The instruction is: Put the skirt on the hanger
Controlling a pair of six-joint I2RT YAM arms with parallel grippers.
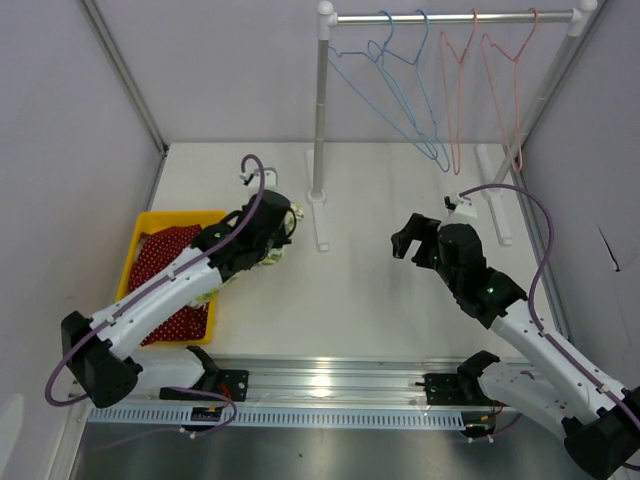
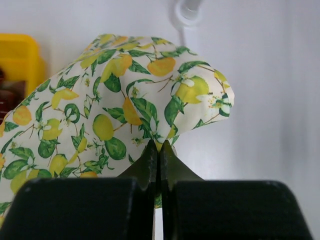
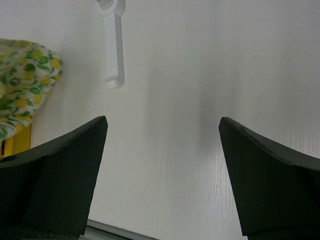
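**Left arm.** The left gripper (image 2: 158, 147) is closed; its two jaws meet with a fold of the skirt (image 2: 125, 95) pinched between the tips. The skirt is white fabric printed with yellow lemons and green leaves. In the left wrist view the fabric bunches up above the jaws and trails off to the lower left. In the top view the left gripper (image 1: 278, 232) sits just right of the yellow bin (image 1: 180, 215), and the skirt (image 1: 268, 260) shows only as small patches under and beside the wrist.

**Right arm.** The right gripper (image 3: 162, 127) is wide open and holds nothing. Bare white table (image 3: 200, 75) shows between its fingers. In the top view it is right of centre, well apart from the left gripper.

**Bin.** The yellow bin stands at the left edge of the table. A red garment with white dots (image 1: 165, 262) lies inside it.

**Rack.** A rail rack (image 1: 321, 110) stands at the far side of the table. Two blue wire hangers (image 1: 405, 95) and two pink wire hangers (image 1: 487, 90) hang from its bar. The skirt is on none of them. One rack foot (image 3: 114, 45) lies flat on the table ahead of the right gripper.
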